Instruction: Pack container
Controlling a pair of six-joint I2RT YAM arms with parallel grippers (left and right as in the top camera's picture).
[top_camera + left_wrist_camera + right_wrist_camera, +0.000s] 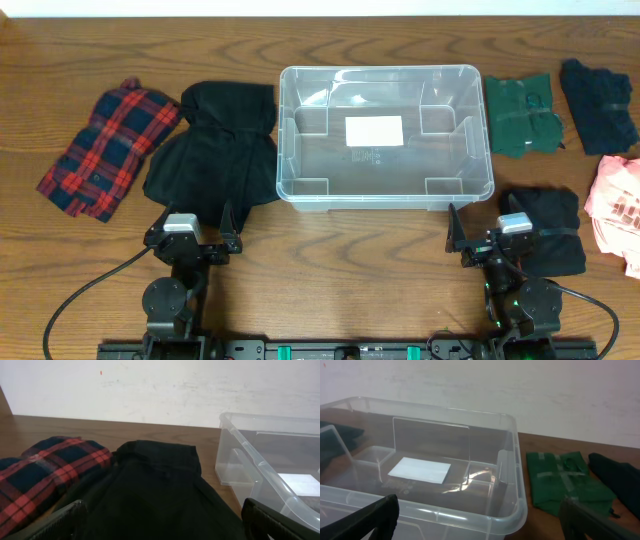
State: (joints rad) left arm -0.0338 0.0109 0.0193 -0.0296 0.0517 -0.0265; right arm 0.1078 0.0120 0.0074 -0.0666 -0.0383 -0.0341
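Left gripper and right gripper sit spread wide and empty near the clear container standing unfilled mid-table, and a shallow pinch on the floppy black garment left of it could let it unfold and snag the rim.

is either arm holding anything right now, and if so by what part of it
Nothing is held. The left end effector and the right end effector are both open with nothing gripped between their fingers, and neither touches the container.
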